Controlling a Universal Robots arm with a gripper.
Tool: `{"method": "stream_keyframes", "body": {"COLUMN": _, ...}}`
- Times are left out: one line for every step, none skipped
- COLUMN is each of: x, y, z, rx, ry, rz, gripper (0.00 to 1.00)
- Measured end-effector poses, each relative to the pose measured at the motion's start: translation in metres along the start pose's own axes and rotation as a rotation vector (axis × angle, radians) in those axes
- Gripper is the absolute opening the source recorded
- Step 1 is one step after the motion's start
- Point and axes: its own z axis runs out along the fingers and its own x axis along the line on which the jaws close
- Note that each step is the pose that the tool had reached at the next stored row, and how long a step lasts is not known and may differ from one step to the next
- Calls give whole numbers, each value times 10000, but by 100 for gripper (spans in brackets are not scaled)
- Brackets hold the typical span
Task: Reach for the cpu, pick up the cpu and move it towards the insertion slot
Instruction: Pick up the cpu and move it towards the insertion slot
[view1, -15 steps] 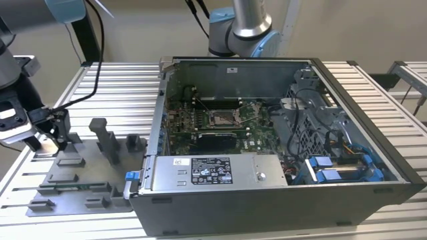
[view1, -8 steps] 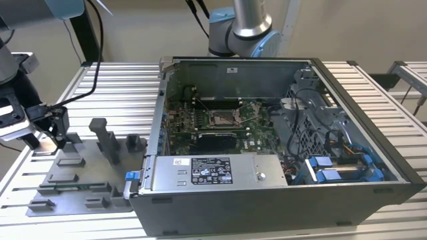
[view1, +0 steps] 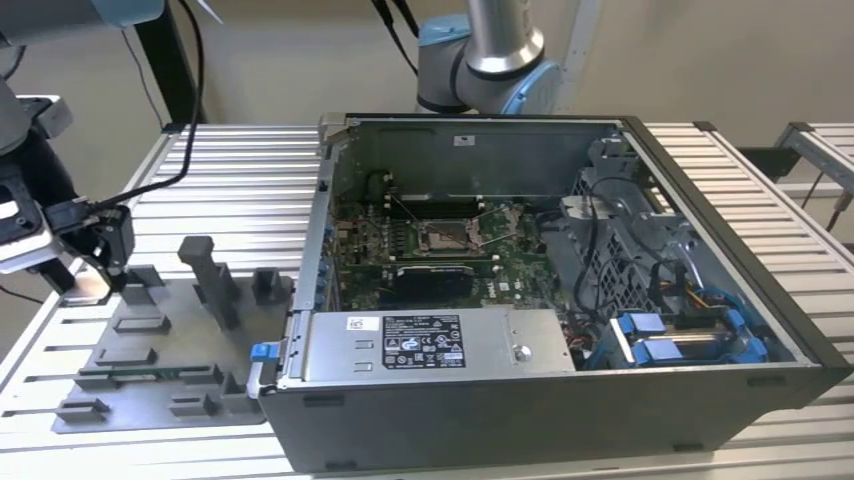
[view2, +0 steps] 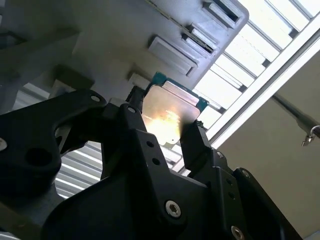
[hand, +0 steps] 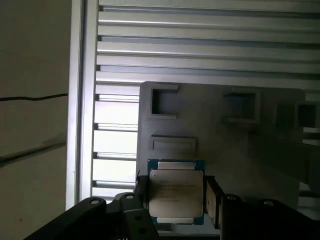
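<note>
The cpu (hand: 176, 192) is a thin square plate with a silvery top and a green-blue rim. In both wrist views it sits between my black fingers (hand: 212, 199). My gripper (hand: 176, 200) is shut on its two opposite edges, seen also in the second wrist view as gripper (view2: 162, 127) around cpu (view2: 169, 111). In the exterior view my gripper (view1: 88, 272) hangs at the far left corner of the grey fixture plate (view1: 147, 375). The cpu no longer touches the plate. The insertion slot (view1: 443, 237), a silver-framed socket on green board, lies inside the open computer case (view1: 561, 400), well to the exterior view's right.
Upright grey fixture blocks (view1: 211, 278) stand on the plate between my gripper and the case wall (view1: 320, 230). A second arm's base (view1: 481, 60) rises behind the case. The slatted metal table (view1: 240, 180) runs under everything.
</note>
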Motion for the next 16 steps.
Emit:
{"method": "stream_keyframes", "body": {"x": 0, "y": 1, "z": -10, "rx": 0, "ry": 0, "rz": 0, "gripper": 0}}
{"method": "stream_keyframes", "body": {"x": 0, "y": 1, "z": -20, "rx": 0, "ry": -1, "rz": 0, "gripper": 0}}
{"method": "stream_keyframes", "body": {"x": 0, "y": 1, "z": -30, "rx": 0, "ry": 0, "rz": 0, "gripper": 0}}
{"method": "stream_keyframes", "body": {"x": 0, "y": 2, "z": -41, "rx": 0, "ry": 0, "rz": 0, "gripper": 0}}
{"method": "stream_keyframes", "body": {"x": 0, "y": 2, "z": -52, "rx": 0, "ry": 0, "rz": 0, "gripper": 0}}
{"method": "stream_keyframes", "body": {"x": 0, "y": 2, "z": -63, "rx": 0, "ry": 0, "rz": 0, "gripper": 0}}
{"method": "stream_keyframes", "body": {"x": 1, "y": 3, "z": -74, "rx": -1, "ry": -1, "rz": 0, "gripper": 0}}
{"method": "stream_keyframes", "body": {"x": 1, "y": 3, "z": -85, "rx": -1, "ry": -1, "rz": 0, "gripper": 0}}
{"method": "stream_keyframes", "body": {"x": 1, "y": 4, "z": -95, "rx": 0, "ry": 0, "rz": 0, "gripper": 0}}
{"method": "stream_keyframes", "body": {"x": 1, "y": 4, "z": -105, "rx": 0, "ry": 0, "rz": 0, "gripper": 0}}
{"method": "stream_keyframes", "body": {"x": 1, "y": 4, "z": -114, "rx": -1, "ry": -1, "rz": 0, "gripper": 0}}
{"method": "stream_keyframes", "body": {"x": 1, "y": 5, "z": -122, "rx": 0, "ry": -1, "rz": 0, "gripper": 0}}
{"method": "stream_keyframes", "body": {"x": 1, "y": 5, "z": -129, "rx": -1, "ry": -1, "rz": 0, "gripper": 0}}
{"method": "stream_keyframes", "body": {"x": 1, "y": 5, "z": -134, "rx": -1, "ry": -2, "rz": 0, "gripper": 0}}
{"method": "stream_keyframes", "body": {"x": 1, "y": 5, "z": -142, "rx": 0, "ry": -1, "rz": 0, "gripper": 0}}
{"method": "stream_keyframes", "body": {"x": 1, "y": 6, "z": -150, "rx": 0, "ry": 0, "rz": 0, "gripper": 0}}
